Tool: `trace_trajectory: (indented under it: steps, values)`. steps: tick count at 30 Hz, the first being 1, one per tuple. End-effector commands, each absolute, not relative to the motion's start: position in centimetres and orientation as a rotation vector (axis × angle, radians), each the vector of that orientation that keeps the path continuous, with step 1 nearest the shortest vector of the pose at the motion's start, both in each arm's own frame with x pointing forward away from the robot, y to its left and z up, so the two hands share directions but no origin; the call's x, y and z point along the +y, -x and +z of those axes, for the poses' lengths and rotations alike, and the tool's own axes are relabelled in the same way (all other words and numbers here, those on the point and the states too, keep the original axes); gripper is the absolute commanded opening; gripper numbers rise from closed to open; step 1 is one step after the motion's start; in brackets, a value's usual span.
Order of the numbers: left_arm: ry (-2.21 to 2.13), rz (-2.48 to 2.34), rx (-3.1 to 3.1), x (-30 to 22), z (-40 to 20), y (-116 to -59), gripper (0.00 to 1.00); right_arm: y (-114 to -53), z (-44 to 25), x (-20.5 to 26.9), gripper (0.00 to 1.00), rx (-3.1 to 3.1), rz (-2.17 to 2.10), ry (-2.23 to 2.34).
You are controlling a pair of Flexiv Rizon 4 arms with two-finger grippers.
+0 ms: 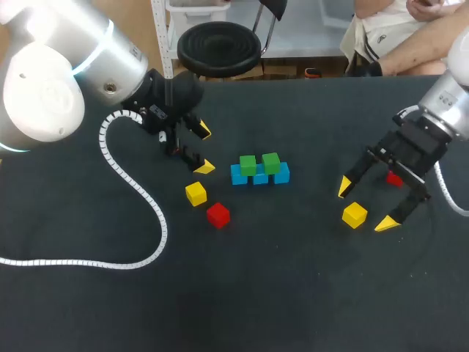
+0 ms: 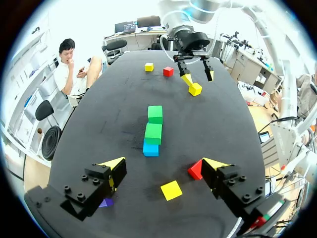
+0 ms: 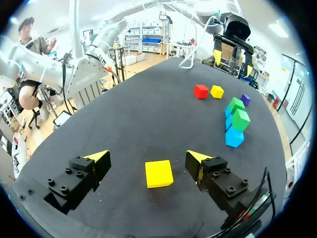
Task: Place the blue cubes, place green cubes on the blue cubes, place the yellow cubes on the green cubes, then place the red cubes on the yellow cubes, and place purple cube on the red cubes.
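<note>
blue cubes [image 1: 260,176] in row at middle of worktop [image 1: 293,293], two green cubes [image 1: 248,164] on top. right hand [image 1: 366,205] wide open over yellow cube [image 1: 355,215]. left hand [image 1: 204,149] wide open.

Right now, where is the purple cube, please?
In the left wrist view, the purple cube lies partly hidden under the left tool, near a yellow cube.

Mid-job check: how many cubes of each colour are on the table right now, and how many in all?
Blue cubes: 3
Green cubes: 2
Yellow cubes: 3 (one shows only in the left wrist view)
Red cubes: 2
Purple cube: 1
Total: 11
</note>
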State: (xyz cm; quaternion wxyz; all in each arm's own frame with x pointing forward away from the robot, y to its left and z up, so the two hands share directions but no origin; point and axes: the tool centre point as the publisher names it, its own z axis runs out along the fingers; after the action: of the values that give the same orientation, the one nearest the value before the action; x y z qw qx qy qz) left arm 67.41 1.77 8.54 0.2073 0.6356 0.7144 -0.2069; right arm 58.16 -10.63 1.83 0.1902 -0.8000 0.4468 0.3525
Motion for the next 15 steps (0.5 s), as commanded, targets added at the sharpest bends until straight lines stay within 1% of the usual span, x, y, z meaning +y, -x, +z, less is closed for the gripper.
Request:
trace_trajectory:
  steps: [1, 9, 10, 11, 12, 13, 14, 15]
  values:
    - [-1.77, -0.577, 1.986, 1.9, 8.5, -67.4, 1.0, -58.3, 1.0, -10.6, 1.0, 1.259, 1.028, 2.245]
    - [-1.77, -0.577, 1.986, 1.9, 8.5, -67.4, 1.0, -57.5, 0.7, -11.9, 1.0, 1.345, 0.945, 2.177]
    - [-1.77, -0.577, 1.986, 1.9, 8.5, -67.4, 1.0, -57.5, 0.7, -11.9, 0.87, 1.351, 0.938, 2.17]
    - [-1.77, -0.577, 1.986, 1.9, 8.5, -67.4, 1.0, -57.5, 0.7, -11.9, 0.81, 1.351, 0.938, 2.171]
    - [-1.77, -0.577, 1.986, 1.9, 8.5, -67.4, 1.0, -57.6, 0.8, -11.9, 0.82, 1.349, 0.937, 2.171]
    - [-1.77, -0.577, 1.986, 1.9, 8.5, -67.4, 1.0, -57.7, 0.8, -11.7, 0.87, 1.343, 0.935, 2.175]
    - [-1.77, -0.577, 1.986, 1.9, 8.5, -67.4, 1.0, -57.8, 0.8, -11.6, 0.94, 1.339, 0.937, 2.179]
    - [-1.77, -0.577, 1.986, 1.9, 8.5, -67.4, 1.0, -57.9, 0.8, -11.5, 0.95, 1.336, 0.938, 2.182]
